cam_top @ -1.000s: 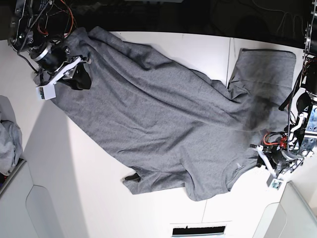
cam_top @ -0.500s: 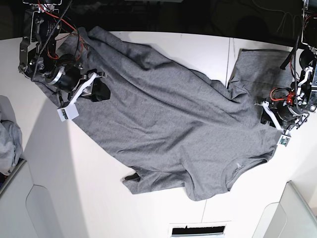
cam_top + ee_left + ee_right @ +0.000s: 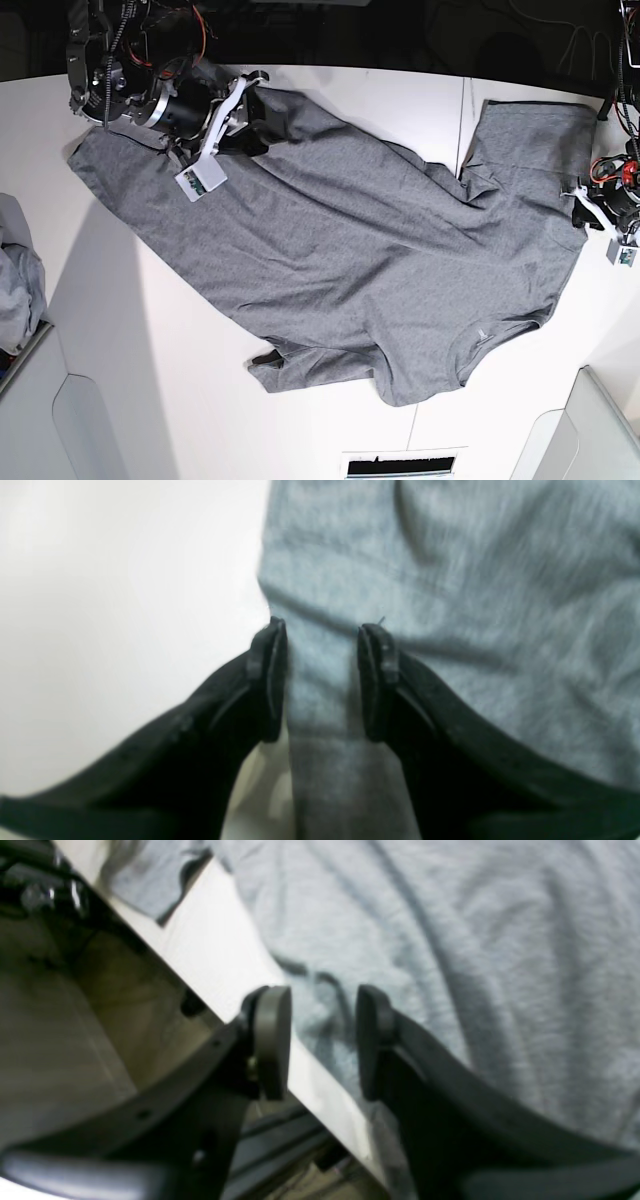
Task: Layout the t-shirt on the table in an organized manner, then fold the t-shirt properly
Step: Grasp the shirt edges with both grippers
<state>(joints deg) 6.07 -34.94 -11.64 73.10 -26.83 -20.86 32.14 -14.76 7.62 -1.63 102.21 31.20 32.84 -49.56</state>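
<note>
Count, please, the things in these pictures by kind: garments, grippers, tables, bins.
T-shirt: 1
Pale cloth bundle: 1
Grippers: 2, left gripper and right gripper
Table: 1
Grey bins: 2, one and another
Total: 7

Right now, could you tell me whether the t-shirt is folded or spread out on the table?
Spread, not folded: the t-shirt lies open diagonally across the table, still wrinkled, with small turned-over bits at its lower edge.

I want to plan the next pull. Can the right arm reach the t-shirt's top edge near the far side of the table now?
Probably yes. The right gripper hangs over the t-shirt right at that edge, its fingers apart with cloth below, and nothing lies between.
</note>
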